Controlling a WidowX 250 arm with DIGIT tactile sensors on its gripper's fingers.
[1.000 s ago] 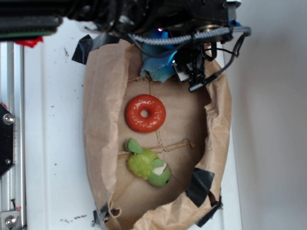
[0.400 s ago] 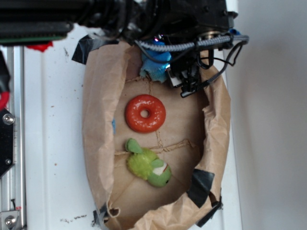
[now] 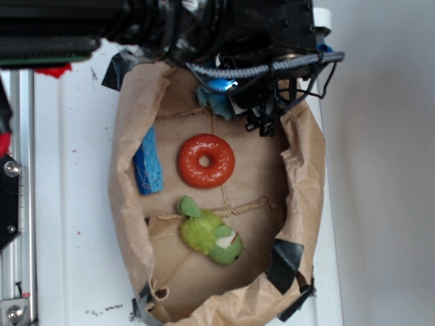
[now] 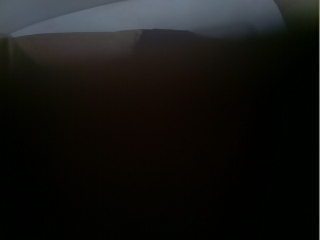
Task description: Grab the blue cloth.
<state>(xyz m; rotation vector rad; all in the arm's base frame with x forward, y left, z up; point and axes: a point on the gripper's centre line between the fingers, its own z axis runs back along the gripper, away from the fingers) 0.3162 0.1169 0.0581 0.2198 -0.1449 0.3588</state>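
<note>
Only a bunched corner of the teal-blue cloth [image 3: 216,99] shows at the far end of the brown paper bag [image 3: 129,136]; the rest lies under the black arm. My gripper [image 3: 262,121] hangs just to the right of that corner, over the bag's far right side. Cables and the arm body cover its fingers, so I cannot tell whether they are on the cloth. The wrist view is almost wholly dark, with just a pale strip and a brown paper edge [image 4: 150,31] along the top.
Inside the bag lie an orange ring [image 3: 206,161] at the middle, a bright-blue sponge [image 3: 147,170] against the left wall and a green plush toy [image 3: 211,238] nearer the front. Black tape [image 3: 287,263] patches the bag's crumpled right wall. A metal rail [image 3: 17,204] runs down the left.
The arm has shifted slightly left and toward the bag's near end. Less of the cloth shows now. The bag's left wall has opened outward, uncovering the blue sponge.
</note>
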